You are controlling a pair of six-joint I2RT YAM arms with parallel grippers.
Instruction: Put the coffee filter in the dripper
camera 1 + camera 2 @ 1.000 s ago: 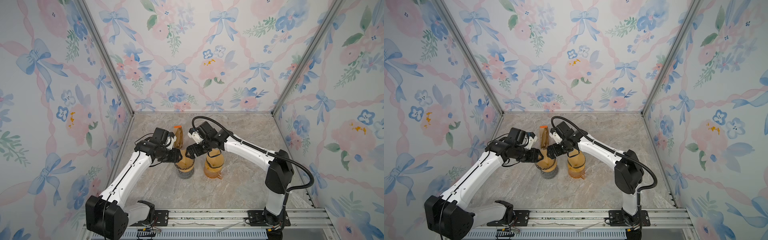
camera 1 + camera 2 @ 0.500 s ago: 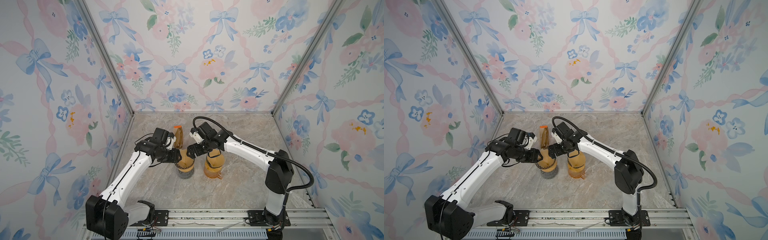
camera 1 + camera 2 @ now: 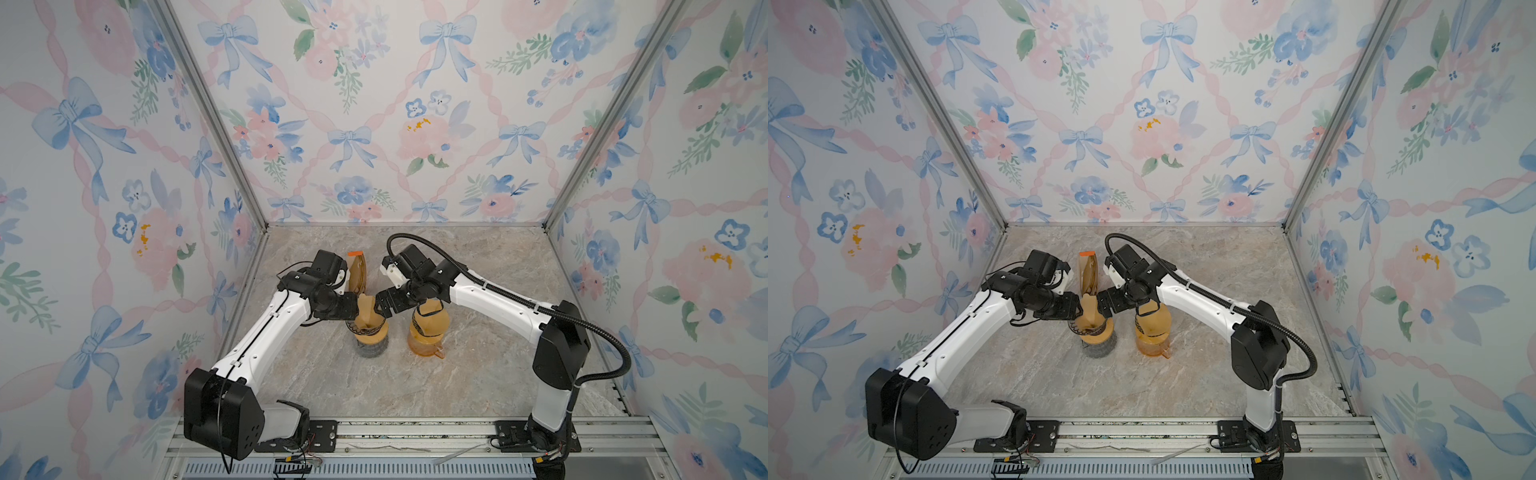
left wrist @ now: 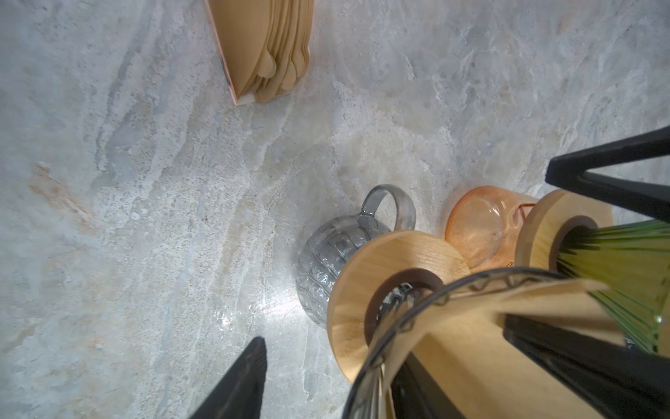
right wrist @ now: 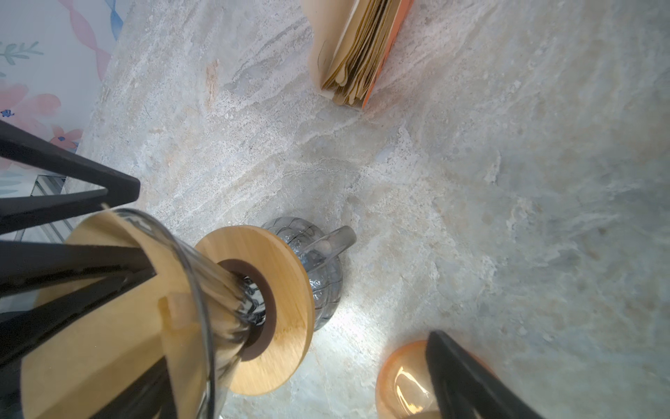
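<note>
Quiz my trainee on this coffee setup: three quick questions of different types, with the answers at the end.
1. True or false: the coffee filter already stands inside the dripper on the grey mug.
2. Fill in: in both top views, the pack of spare filters stands ___ the two drippers.
3. Multiple choice: what does the green dripper rest on?
A. the orange carafe
B. the grey mug
C. the pack of spare filters

Key: 1 true; 2 behind; 3 A.
</note>
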